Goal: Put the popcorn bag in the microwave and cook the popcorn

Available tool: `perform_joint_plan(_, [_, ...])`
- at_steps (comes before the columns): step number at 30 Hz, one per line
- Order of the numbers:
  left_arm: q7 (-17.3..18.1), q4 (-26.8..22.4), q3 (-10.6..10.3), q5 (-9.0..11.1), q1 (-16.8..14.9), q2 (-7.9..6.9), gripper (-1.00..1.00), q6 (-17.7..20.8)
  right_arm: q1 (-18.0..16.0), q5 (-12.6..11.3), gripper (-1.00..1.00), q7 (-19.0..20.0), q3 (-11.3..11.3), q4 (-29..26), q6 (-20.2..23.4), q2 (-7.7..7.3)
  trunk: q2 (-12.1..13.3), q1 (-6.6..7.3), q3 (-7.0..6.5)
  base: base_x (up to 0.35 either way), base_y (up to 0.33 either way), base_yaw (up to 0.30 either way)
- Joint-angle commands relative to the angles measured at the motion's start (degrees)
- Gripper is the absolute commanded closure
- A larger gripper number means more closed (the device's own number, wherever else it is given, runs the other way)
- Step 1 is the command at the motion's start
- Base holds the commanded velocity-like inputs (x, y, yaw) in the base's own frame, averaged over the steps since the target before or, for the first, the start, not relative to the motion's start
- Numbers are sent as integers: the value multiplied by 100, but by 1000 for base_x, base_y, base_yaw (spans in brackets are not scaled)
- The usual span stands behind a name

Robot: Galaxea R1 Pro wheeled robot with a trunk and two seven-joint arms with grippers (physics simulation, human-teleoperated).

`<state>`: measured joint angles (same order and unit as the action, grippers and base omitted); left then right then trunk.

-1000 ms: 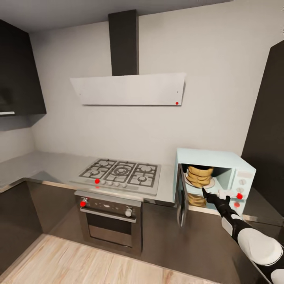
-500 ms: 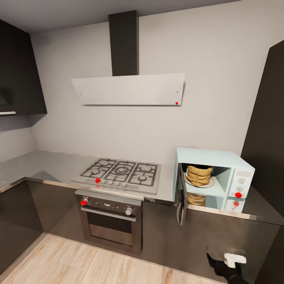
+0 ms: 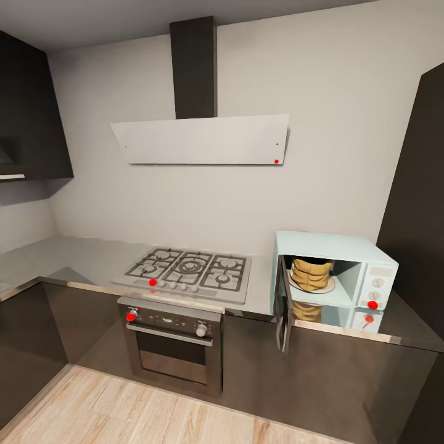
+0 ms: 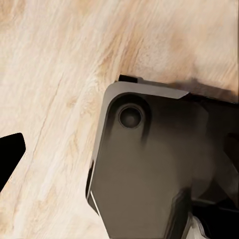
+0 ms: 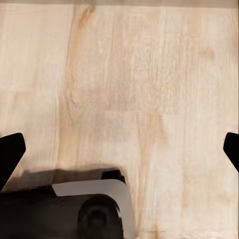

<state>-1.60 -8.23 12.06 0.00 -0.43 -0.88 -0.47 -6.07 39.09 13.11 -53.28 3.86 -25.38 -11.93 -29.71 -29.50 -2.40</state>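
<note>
A: Where is the bag?

B: The popcorn bag (image 3: 311,274) stands inside the microwave (image 3: 336,273), on the pale round plate (image 3: 327,286) in the cavity. The microwave sits on the countertop (image 3: 74,259) at the right end, just beside the gas hob (image 3: 191,271).

A: Is the door shut?

B: No, the microwave door (image 3: 283,311) hangs open, swung out toward the room on the left side of the box. It is seen nearly edge-on, so its glass is hard to read.

A: Any popcorn visible?

B: I cannot make any out; the bag's mouth is partly cut off by the top of the cavity. A tan reflection of the bag shows below it.

A: And the hands?

B: In the right wrist view, the right gripper (image 5: 119,149) has its fingers (image 5: 10,152) spread wide, a dark tip at each side edge, with nothing between them, over the wooden floor (image 5: 149,99). A dark part of the robot's base (image 5: 74,209) shows there too.

A: The left one?

B: In the left wrist view one dark tip of the left gripper's fingers (image 4: 10,157) shows at each side edge; the right one is hard to see against the dark base, but they stand spread wide. They point at the floor and the base.

A: Anything else?

B: A built-in oven (image 3: 172,348) under the hob, and a range hood (image 3: 200,139) above it.
</note>
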Motion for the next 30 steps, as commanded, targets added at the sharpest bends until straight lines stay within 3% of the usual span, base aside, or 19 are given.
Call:
perform_joint_plan(1, [-4,-146,18,0,0,-4,-100,-1,144,-1,-100,18,-31,27,205,4,-3,-2,1,0,0,0])
perform_joint_plan(3, [-1,-492,16,0,0,0,-100,2,303,4,-100,6,-27,32,569,20,-3,-2,1,0,0,0])
perform_joint_plan(5, [7,-1252,16,0,2,11,-100,63,384,9,-100,1,-26,36,827,90,-3,-2,1,0,0,0])
perform_joint_plan(14, [26,-4074,14,0,-8,70,-100,808,430,11,-100,-2,-25,36,960,171,-3,-2,1,0,0,0])
perform_joint_plan(17, [32,-4451,4,-5,-112,96,-100,917,431,15,-100,-7,-25,36,963,173,-3,-2,1,0,0,0])
perform_joint_plan(19, [37,-4566,1,-7,-332,111,-100,1028,431,17,-100,-9,-25,37,964,173,-3,-2,1,0,0,0])
perform_joint_plan(20, [41,-4625,-10,-8,-599,133,-100,1137,431,18,-100,-10,-25,36,964,173,-3,-2,1,0,0,0])
perform_joint_plan(26, [54,-4715,-146,-16,-1516,366,-100,1239,431,28,-100,2,-21,35,942,173,-3,-2,1,0,0,0])
perform_joint_plan(30, [65,-4851,-158,-17,-1744,375,-100,1230,431,28,-100,-5,-31,28,953,173,-3,-2,1,0,0,-3])
